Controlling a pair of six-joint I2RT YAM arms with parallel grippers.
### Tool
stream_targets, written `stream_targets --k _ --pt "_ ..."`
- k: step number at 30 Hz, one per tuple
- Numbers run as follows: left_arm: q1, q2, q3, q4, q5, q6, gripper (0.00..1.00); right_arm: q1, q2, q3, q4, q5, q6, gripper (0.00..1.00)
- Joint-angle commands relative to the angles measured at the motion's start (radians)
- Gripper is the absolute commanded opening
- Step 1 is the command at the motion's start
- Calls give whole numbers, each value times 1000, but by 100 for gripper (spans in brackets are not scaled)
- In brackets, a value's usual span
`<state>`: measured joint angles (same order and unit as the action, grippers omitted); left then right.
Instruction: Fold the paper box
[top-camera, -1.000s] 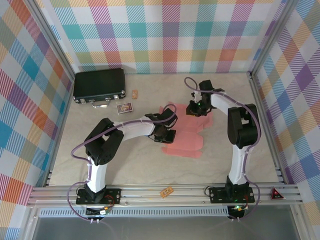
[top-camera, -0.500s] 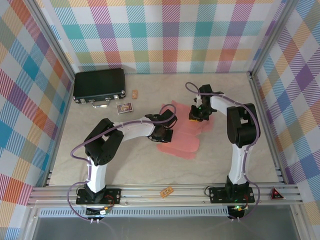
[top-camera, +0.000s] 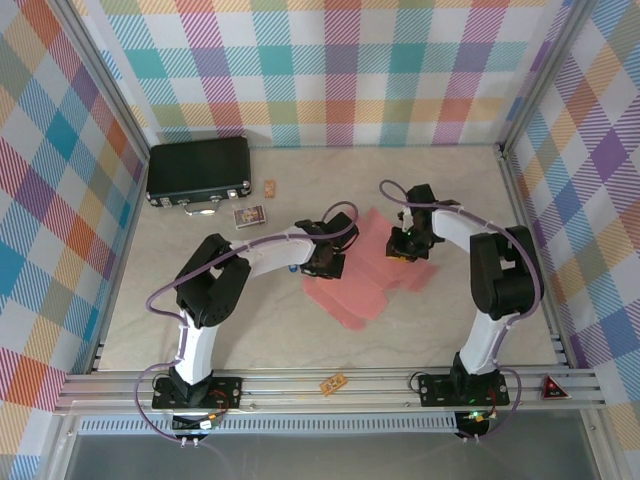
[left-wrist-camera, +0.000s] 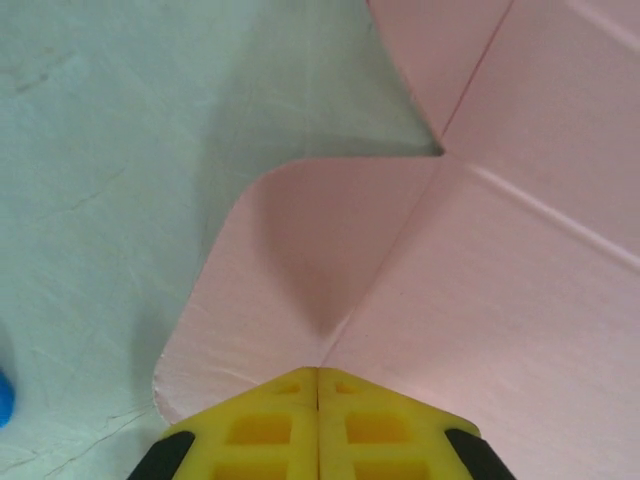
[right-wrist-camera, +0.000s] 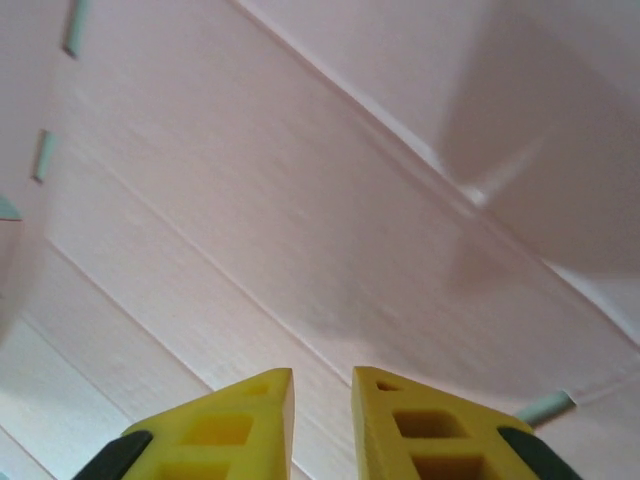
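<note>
A salmon-pink sheet of thin die-cut cardboard, the paper box (top-camera: 365, 292), is seen lying flat and open near the middle of the beige table (top-camera: 290, 190), between the two arms. No wall is raised yet, so the task is judged to be at an early step: the flaps are being creased along the scored lines.

The left gripper (top-camera: 325, 264) is placed on the left edge of the sheet. In the left wrist view its yellow fingers (left-wrist-camera: 262, 428) are closed together just at the end of a crease, where a rounded flap (left-wrist-camera: 270, 280) meets the main panel (left-wrist-camera: 520, 270). Whether a thin fold is pinched between them cannot be told. The right gripper (top-camera: 403, 247) is held low over the far right part of the sheet. In the right wrist view its fingers (right-wrist-camera: 425, 428) are a little apart above a scored panel (right-wrist-camera: 300, 200), and nothing is seen between them.

The sheet is turned askew to the table edges. Its long axis seems to run from near left to far right, though some parts are hidden by the arms.

For the next move, it is judged that one side must be held down firmly while a flap on the other side is lifted along its crease.
</note>
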<state>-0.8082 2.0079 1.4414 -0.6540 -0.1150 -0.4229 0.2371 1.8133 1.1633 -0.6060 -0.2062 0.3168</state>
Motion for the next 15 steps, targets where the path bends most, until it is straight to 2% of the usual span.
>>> stream_targets --k 1,5,10,12,15 --pt "8 -27 44 -52 -16 21 13 5 -61 57 -19 45 -43 27" --pt "7 -71 44 -44 5 17 18 -14 -47 141 -61 88 -116 34" --pt "4 -120 -31 59 155 5 21 -74 40 270 -131 68 -249 45" --pt "0 -128 -66 100 196 -14 18 -89 66 300 -139 68 -302 48" --pt "-1 -122 -118 170 233 -46 8 -94 94 317 -128 99 -365 55"
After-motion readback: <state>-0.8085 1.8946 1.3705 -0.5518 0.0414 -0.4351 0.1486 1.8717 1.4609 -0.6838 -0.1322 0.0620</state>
